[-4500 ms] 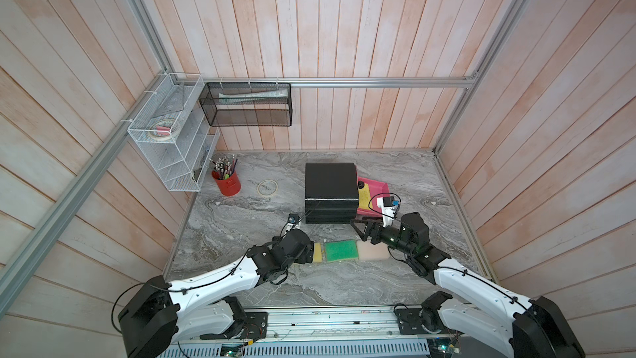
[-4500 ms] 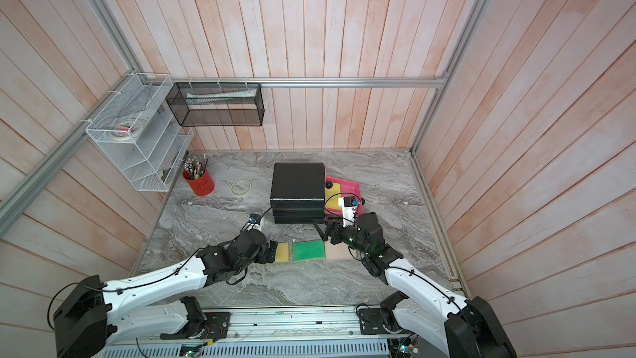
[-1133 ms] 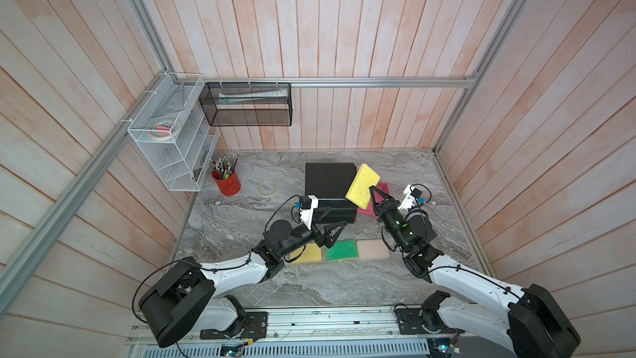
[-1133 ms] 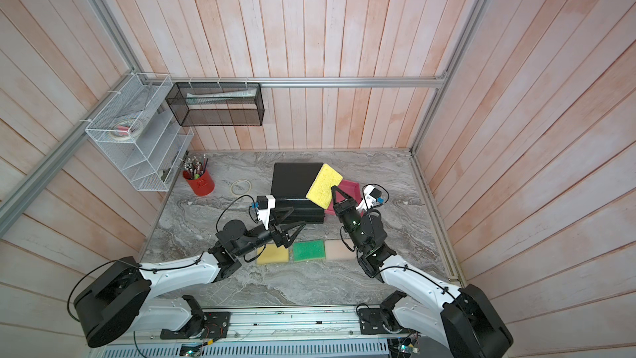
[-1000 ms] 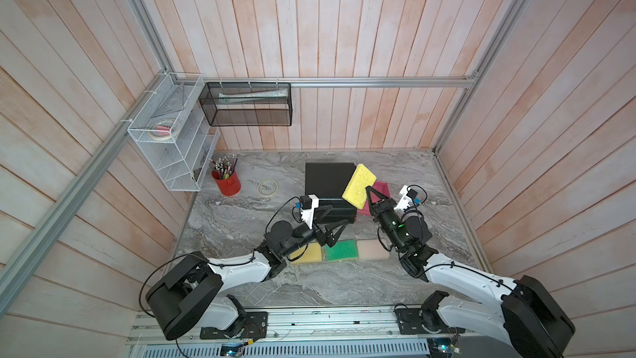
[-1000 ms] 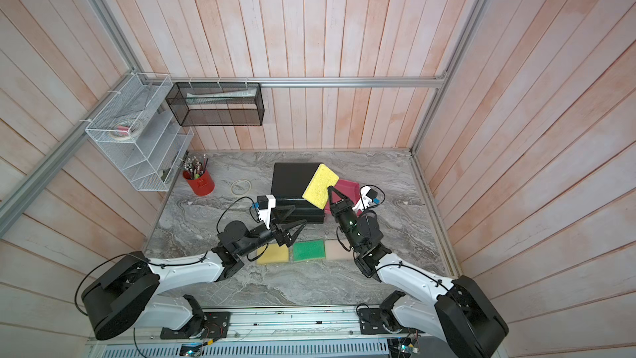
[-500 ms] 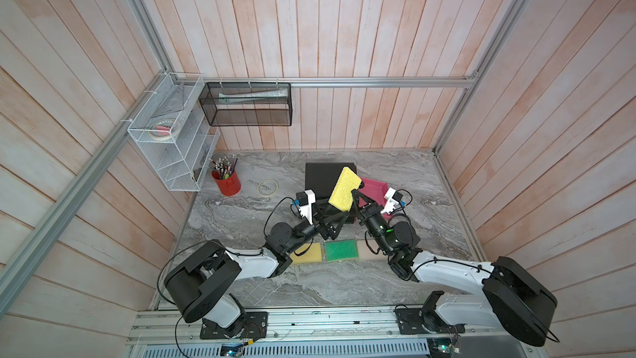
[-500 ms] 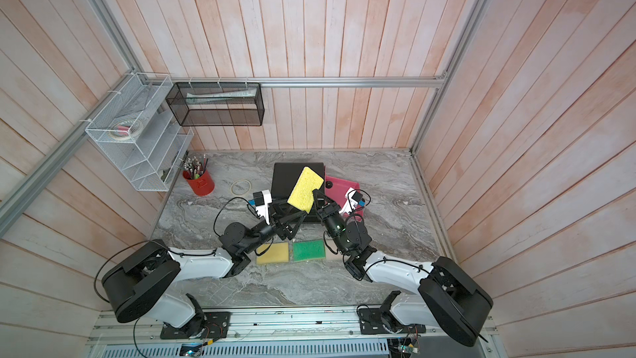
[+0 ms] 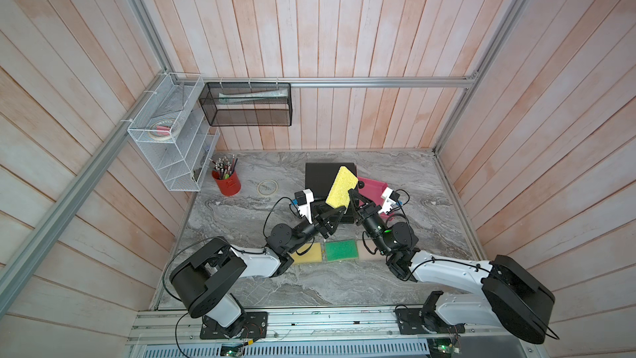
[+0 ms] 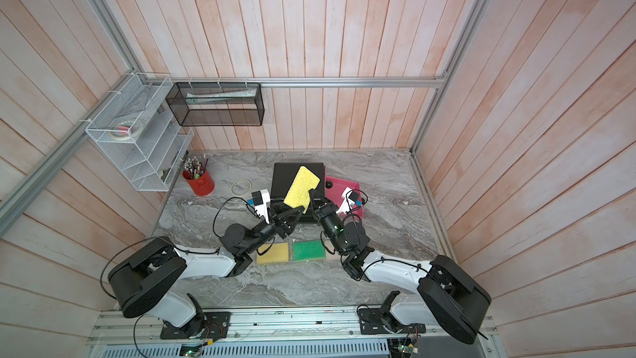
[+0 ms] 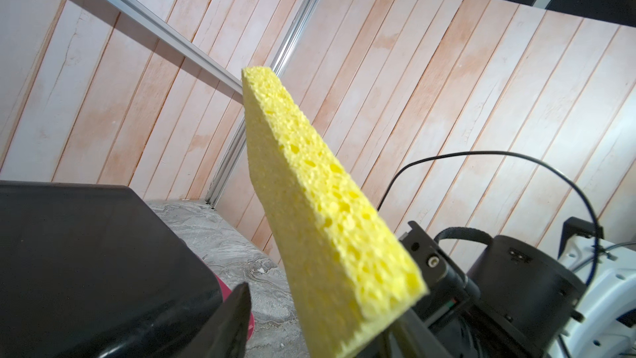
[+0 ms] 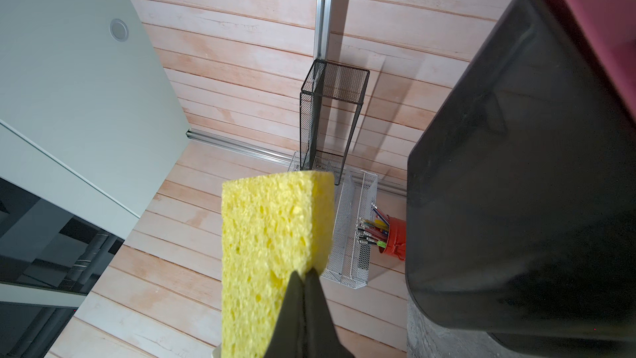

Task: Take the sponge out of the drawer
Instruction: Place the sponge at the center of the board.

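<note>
- Sponge (image 9: 340,187) (image 10: 302,187), yellow, is up in the air, tilted on end, clear of the counter (image 9: 241,222). In both top views it overlaps the black drawer unit (image 9: 321,177) (image 10: 285,173).
- Right end effector (image 9: 351,198) (image 10: 311,198) is clamped on the sponge's lower right edge. In the right wrist view the two fingertips (image 12: 303,291) meet in a tight pinch on the edge and the sponge (image 12: 272,235) sticks out past them.
- Left end effector (image 9: 332,213) (image 10: 287,216) sits at the sponge's lower end, on the side opposite the right one, jaws apart.
- In the left wrist view the sponge (image 11: 309,201) fills the middle. One left finger (image 11: 234,322) shows beside it with a clear gap, not touching. The other finger is hidden, so contact on that side can't be told.
- The drawer unit (image 11: 86,253) (image 12: 516,167) is below and beside the sponge in both wrist views.
- Pink drawer is pulled out of the right side of the drawer unit.
- Three more sponges lie in a row on the counter near the arms: yellow counter sponge (image 9: 306,256), green sponge (image 9: 341,250), and tan sponge (image 9: 366,247), which is partly under the right arm.
- Red cup (image 9: 227,182) of pens and tape ring (image 9: 267,187) are to the left, well apart from the sponge.
</note>
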You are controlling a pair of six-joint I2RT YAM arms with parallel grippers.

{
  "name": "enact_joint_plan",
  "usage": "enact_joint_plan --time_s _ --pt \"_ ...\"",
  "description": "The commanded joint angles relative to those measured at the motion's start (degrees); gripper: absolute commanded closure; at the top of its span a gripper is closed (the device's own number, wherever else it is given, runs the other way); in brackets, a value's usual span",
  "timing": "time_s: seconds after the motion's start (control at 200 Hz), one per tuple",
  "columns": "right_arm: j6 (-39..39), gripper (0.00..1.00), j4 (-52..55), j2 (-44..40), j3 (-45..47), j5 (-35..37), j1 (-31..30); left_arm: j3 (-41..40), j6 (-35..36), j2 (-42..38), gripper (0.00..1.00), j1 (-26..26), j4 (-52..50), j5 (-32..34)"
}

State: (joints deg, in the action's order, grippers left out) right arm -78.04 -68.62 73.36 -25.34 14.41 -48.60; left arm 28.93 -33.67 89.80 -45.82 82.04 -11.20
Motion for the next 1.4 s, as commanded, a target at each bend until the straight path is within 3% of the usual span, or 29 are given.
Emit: enact_joint_plan --time_s 0.0,0.235,0.375,0.545,0.6,0.645,0.795,0.935,1.15,1.395 --pt "-0.56 1.0 -0.83 0.47 -0.98 1.13 -0.69 1.55 0.42 0.72 0.44 -0.15 2.15 1.01" --pt "-0.53 1.0 -0.06 0.74 -1.36 0.72 -1.13 1.63 0.36 1.1 0.56 -0.56 3.42 0.48" --pt "0.03 1.0 0.29 0.4 -1.12 0.74 -1.15 1.66 0.7 1.01 0.78 -0.58 3.27 0.04" --pt "0.86 1.0 1.29 -0.33 -0.94 0.98 -1.33 1.46 1.15 0.51 0.82 -0.67 2.85 0.35" --pt "1.5 1.0 1.45 -0.58 -0.95 0.73 -1.38 1.38 1.12 0.34 0.99 -0.6 2.52 0.87" --pt "2.22 1.0 1.77 -0.88 -1.11 0.48 -1.41 1.31 1.23 0.11 1.0 -0.67 2.42 1.36" --pt "5.31 0.72 4.36 -2.68 -1.71 0.85 -1.41 1.14 1.94 -1.6 1.0 -0.67 0.3 1.64" --pt "10.12 0.55 7.93 -6.45 -1.91 3.39 -1.41 1.26 3.21 -4.36 1.0 -0.67 -4.22 1.98" --pt "26.81 0.4 28.18 -14.59 -10.48 7.67 -1.15 4.4 3.74 -8.89 1.0 0.12 -17.36 -3.11" --pt "40.06 0.29 39.54 -20.26 -14.96 6.32 1.12 11.75 6.77 -15.96 1.0 0.12 -46.94 -7.87"
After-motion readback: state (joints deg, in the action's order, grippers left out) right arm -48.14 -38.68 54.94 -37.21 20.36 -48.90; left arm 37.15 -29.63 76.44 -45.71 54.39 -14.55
